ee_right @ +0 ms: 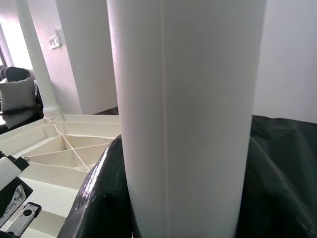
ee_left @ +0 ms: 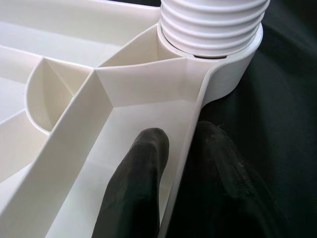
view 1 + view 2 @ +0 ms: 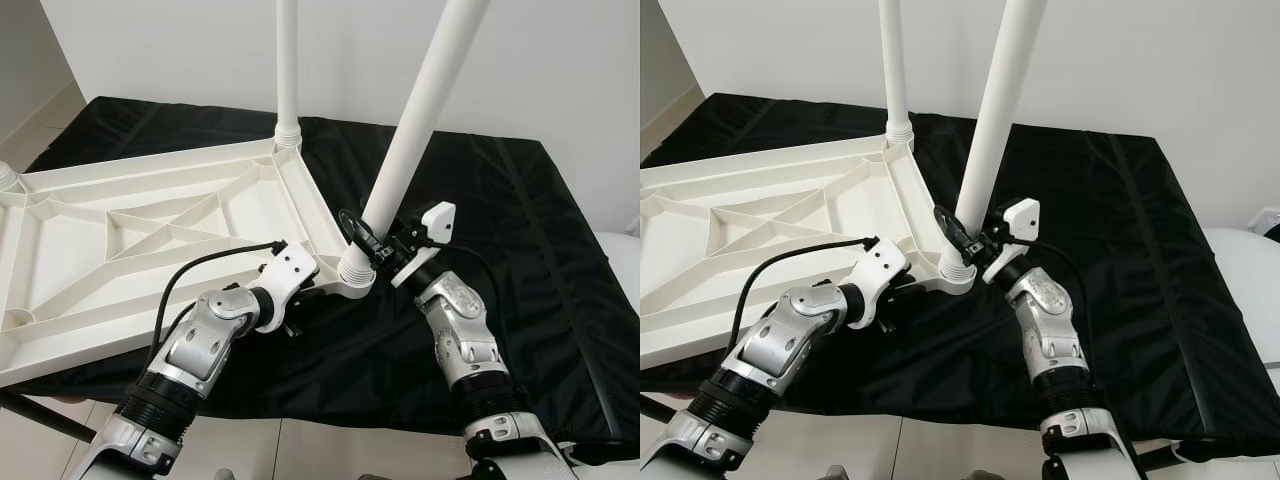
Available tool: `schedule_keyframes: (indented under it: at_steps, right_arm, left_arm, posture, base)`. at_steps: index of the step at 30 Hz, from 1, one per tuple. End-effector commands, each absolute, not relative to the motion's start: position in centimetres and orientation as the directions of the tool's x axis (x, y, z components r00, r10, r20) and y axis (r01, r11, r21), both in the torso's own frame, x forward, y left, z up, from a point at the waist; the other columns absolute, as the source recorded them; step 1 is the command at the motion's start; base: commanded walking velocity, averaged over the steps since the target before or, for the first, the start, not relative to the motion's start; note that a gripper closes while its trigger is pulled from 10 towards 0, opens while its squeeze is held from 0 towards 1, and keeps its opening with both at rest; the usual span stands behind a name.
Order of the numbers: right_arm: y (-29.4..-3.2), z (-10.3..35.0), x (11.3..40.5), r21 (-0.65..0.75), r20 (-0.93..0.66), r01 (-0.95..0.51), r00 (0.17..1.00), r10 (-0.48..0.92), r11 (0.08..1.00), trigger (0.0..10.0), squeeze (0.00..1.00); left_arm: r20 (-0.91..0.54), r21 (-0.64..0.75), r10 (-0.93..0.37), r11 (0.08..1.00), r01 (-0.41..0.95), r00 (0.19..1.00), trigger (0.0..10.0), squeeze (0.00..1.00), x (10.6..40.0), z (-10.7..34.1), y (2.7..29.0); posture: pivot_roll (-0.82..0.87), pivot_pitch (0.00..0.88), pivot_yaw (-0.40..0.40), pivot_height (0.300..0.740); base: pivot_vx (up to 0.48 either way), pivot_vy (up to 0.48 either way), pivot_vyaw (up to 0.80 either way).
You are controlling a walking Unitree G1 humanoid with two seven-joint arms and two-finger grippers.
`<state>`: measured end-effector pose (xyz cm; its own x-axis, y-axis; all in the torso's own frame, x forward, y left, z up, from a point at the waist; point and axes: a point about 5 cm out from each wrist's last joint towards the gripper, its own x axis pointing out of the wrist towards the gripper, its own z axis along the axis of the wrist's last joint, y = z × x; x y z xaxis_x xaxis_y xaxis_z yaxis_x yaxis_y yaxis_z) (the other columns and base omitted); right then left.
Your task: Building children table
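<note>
We pinched the tabletop [image 3: 150, 230] rim beside the corner socket [image 2: 218, 59] with our left gripper [image 2: 183, 148]. Our right gripper [image 3: 366, 243] clamped the near leg [image 3: 420, 120], tilted in that socket.

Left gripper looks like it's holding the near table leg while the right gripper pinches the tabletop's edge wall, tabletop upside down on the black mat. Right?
Swapped. The left wrist view shows the left gripper pinching the edge wall of the tabletop; the right gripper holds the near leg, as the left eye view shows. The tabletop does lie upside down on the black mat.
</note>
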<state>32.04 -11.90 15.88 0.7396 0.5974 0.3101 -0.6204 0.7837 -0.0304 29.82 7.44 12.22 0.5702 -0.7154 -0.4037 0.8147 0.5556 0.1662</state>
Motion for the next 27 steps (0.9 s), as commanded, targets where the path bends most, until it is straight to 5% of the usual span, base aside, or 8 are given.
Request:
schedule_keyframes:
  at_steps: [1,27]
  right_arm:
    - [-11.48,13.39,31.59,0.011,0.196,-0.63,0.763,0.617,0.776,10.0,0.0]
    - [-10.94,13.58,31.04,0.005,0.198,-0.54,0.825,0.529,0.841,10.0,0.0]
  left_arm:
    - [-0.447,0.113,-0.743,0.506,0.855,0.498,10.0,0.0,28.9,11.11,6.94]
    - [-0.441,0.112,-0.745,0.507,0.855,0.5,10.0,0.0,28.91,11.22,6.75]
  posture:
    - [0.04,0.03,-0.045,0.74]
    - [0.04,0.03,-0.052,0.74]
  base:
    - [0.0,0.0,0.0]
    - [0.0,0.0,0.0]
